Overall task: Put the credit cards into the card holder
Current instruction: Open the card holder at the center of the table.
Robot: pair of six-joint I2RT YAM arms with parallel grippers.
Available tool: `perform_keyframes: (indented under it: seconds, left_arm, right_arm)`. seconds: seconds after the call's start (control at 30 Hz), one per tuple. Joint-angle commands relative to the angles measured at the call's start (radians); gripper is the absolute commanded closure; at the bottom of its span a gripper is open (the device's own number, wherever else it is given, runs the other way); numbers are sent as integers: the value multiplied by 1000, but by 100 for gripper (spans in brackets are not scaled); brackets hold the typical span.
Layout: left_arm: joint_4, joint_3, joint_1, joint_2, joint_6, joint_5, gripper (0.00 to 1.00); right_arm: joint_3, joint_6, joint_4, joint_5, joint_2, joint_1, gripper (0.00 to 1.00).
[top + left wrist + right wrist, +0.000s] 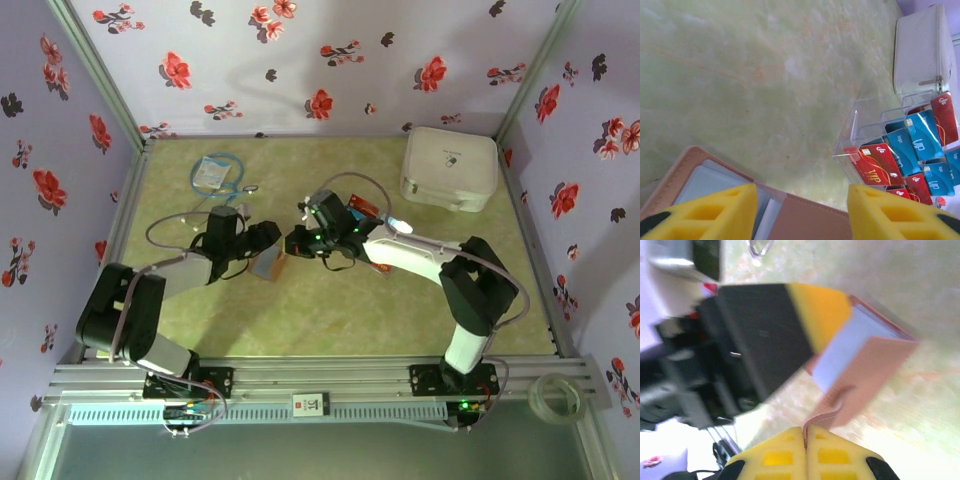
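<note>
Card holder [875,365]: we see a small brown, leather-like wallet folded open in a V. It has a pale grey inner panel, and the stitched edge of its flap is bent.
Where it is: mid-table [330,320], between the two grippers. We cannot tell whether it touches the surface.
Right gripper [805,440]: its yellow pads are pressed together, pinching the edge of the holder's cover.
Left gripper [800,205]: its fingers are spread apart with the holder beneath the gap. In the right wrist view, one yellow tip lies against the grey panel.
Credit cards [900,150]: red and blue with white markings, some lettered "VIP". They stand tilted in rows inside a clear box [855,125].
Clear box: on the table near the white case [920,50], apart from the holder.
</note>
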Motion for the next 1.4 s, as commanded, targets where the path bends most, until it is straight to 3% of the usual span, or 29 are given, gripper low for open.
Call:
perform_keyframes:
  seconds: [0.0, 0.27, 0.6, 0.7, 0.87, 1.07, 1.27, 1.37]
  left_arm:
    - [-145, 11, 5, -58, 101, -53, 45]
    - [-415, 65, -8, -61, 280, -141, 40]
    - [-452, 89, -14, 12, 345, -133, 38]
    - [-430, 80, -14, 20, 344, -106, 40]
    - [-382, 53, -14, 14, 324, -64, 53]
    - [-326, 21, -15, -4, 283, -28, 73]
    - [-320, 2, -15, -40, 255, -37, 79]
    - [-323, -5, -15, -58, 245, -44, 80]
  right_arm:
    - [-73, -93, -51, -36, -65, -24, 100]
    - [-217, -140, -50, -4, -126, -74, 100]
    - [-296, -151, -13, 36, -103, -87, 100]
    - [-328, -143, 16, 51, -67, -95, 100]
    - [-349, -133, 42, 81, -30, -99, 100]
    - [-334, -141, -22, 135, -44, -99, 71]
    - [-336, -129, -82, 174, -179, -99, 54]
    - [-332, -113, -120, 198, -263, -97, 53]
